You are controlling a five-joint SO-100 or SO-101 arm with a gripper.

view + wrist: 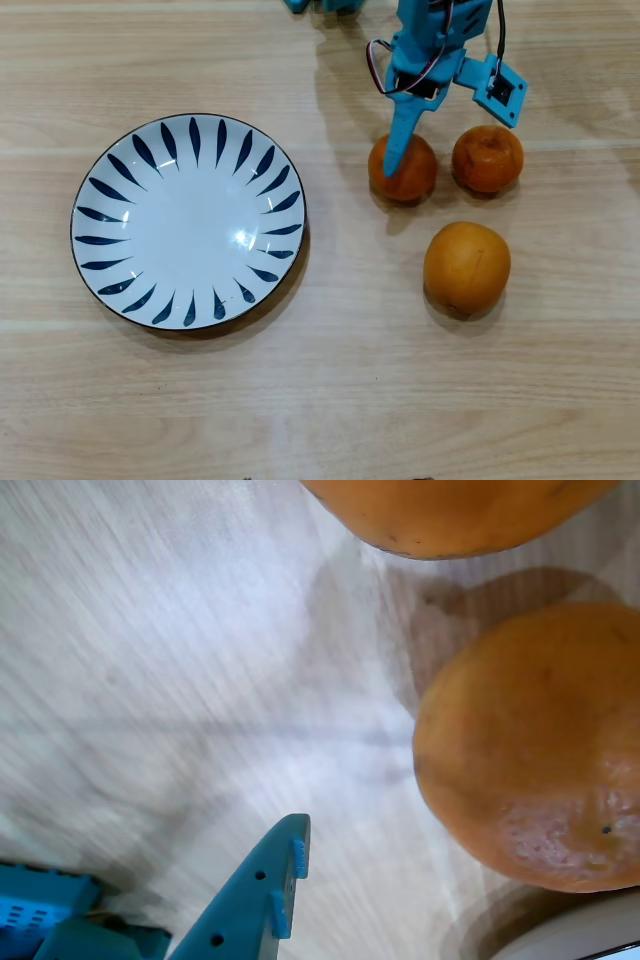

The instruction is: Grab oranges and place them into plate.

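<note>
The gripper (pixel 396 165) is lowered over the left small orange (pixel 410 170); its jaws are wide open.

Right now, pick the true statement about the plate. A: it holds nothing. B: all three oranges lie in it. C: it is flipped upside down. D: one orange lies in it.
A: in the overhead view the plate is bare and right side up, while the three oranges all sit on the wooden table to its right.
</note>
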